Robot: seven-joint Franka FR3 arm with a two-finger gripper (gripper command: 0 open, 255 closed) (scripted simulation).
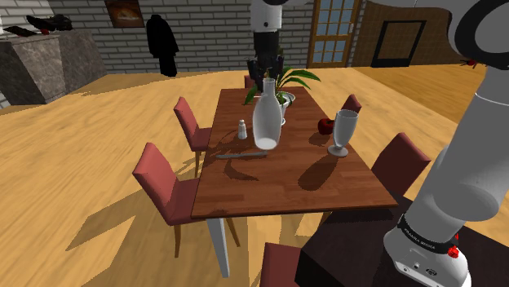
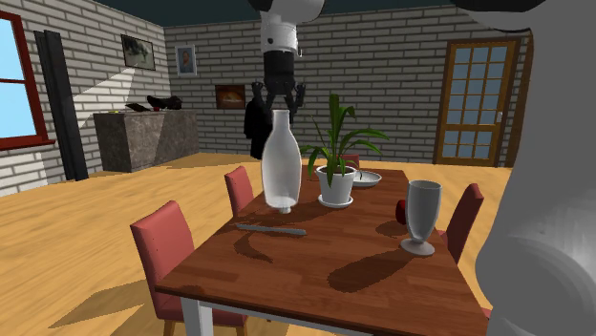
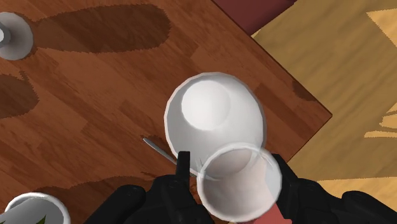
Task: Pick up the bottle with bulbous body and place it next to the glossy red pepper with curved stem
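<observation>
Black 2-finger claw (image 1: 267,75) clamped on neck of translucent white bulbous bottle (image 1: 267,118); keep it upright over brown wooden table (image 1: 277,187); lower beside glossy red pepper (image 1: 325,125), clear of stemmed glass goblet (image 1: 342,130).

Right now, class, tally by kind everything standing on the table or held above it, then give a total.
Bottle, held in the end effector: 1
Stemmed glass: 1
Shaker: 1
Knife: 1
Potted plant: 1
Red pepper: 1
Bowl: 1
Total: 7
</observation>
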